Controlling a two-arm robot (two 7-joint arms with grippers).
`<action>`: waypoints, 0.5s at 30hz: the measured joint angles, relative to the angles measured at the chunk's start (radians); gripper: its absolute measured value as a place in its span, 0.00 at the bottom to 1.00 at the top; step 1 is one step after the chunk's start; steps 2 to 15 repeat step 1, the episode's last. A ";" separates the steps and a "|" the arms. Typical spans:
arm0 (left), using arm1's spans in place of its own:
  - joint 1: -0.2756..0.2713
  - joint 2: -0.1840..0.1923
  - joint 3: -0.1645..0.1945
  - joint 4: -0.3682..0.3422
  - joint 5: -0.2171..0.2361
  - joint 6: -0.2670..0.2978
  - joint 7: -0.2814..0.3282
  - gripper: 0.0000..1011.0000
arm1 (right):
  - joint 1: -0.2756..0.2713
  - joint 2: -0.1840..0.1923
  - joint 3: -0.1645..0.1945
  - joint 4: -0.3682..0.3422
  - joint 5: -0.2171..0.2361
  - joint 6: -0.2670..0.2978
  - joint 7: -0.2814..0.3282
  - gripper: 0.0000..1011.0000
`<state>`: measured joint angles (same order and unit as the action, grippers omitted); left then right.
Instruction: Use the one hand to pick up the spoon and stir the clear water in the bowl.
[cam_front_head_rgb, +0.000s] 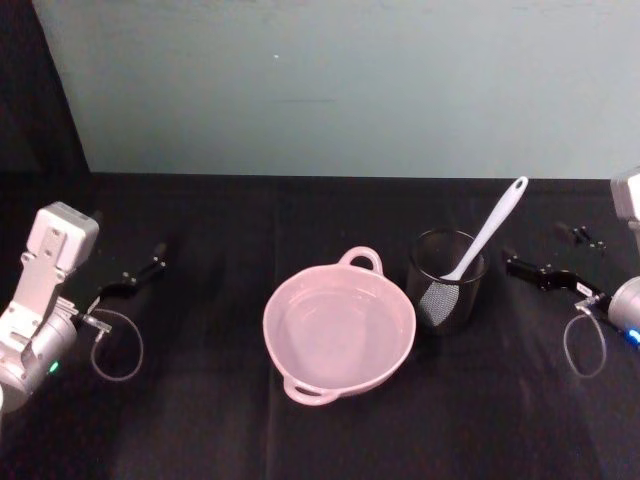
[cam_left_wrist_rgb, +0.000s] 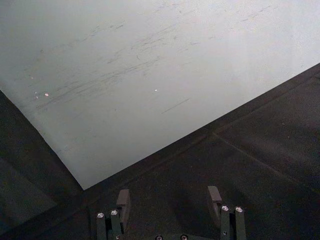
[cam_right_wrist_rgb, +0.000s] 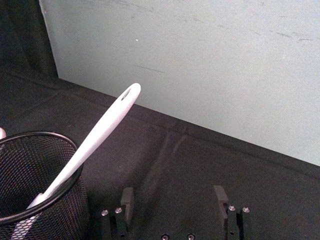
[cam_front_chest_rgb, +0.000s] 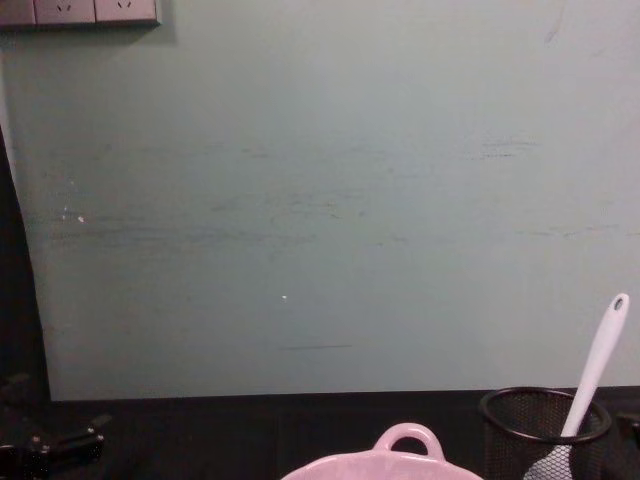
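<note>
Head view: the right tool (cam_front_head_rgb: 548, 275) hovers low over the black worktop (cam_front_head_rgb: 200, 420) at the right edge, its arm cut off by the frame. Its thin black fingers blend into the dark cloth, so their spread is hard to read here. The black mesh cup (cam_front_head_rgb: 446, 293) stands just to the tool's left, and the spoon (cam_front_head_rgb: 487, 229) leans in it, head down, handle tilted up toward the tool's side. The pink bowl (cam_front_head_rgb: 338, 330) sits beyond the cup, farther from this tool, close beside the cup. The clear water in it is barely made out. The left tool (cam_front_head_rgb: 130, 279) rests well apart at the far left.

Left wrist view: the left tool's (cam_left_wrist_rgb: 170, 201) jaws stand apart with nothing between them, above bare worktop; the lower parts are cut off.

Right wrist view: the right tool's jaws are parted and empty. The cup, partly cut off, stands near one finger (cam_right_wrist_rgb: 127, 199); the spoon's holed handle end rises past it.

Chest view: bowl and cup are cut off at the bottom edge.
</note>
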<state>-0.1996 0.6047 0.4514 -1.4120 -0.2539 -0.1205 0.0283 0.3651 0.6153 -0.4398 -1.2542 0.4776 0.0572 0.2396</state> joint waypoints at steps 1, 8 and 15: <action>0.000 0.000 0.000 0.000 0.000 0.000 0.000 0.99 | 0.000 0.000 0.000 0.000 0.000 0.000 0.000 0.99; 0.000 0.000 0.000 0.000 0.000 0.000 0.000 0.99 | 0.000 0.000 0.000 0.000 0.000 0.000 0.000 0.99; 0.000 0.000 0.000 0.000 0.000 0.000 0.000 0.99 | 0.000 0.000 0.000 0.000 0.000 0.000 0.000 0.99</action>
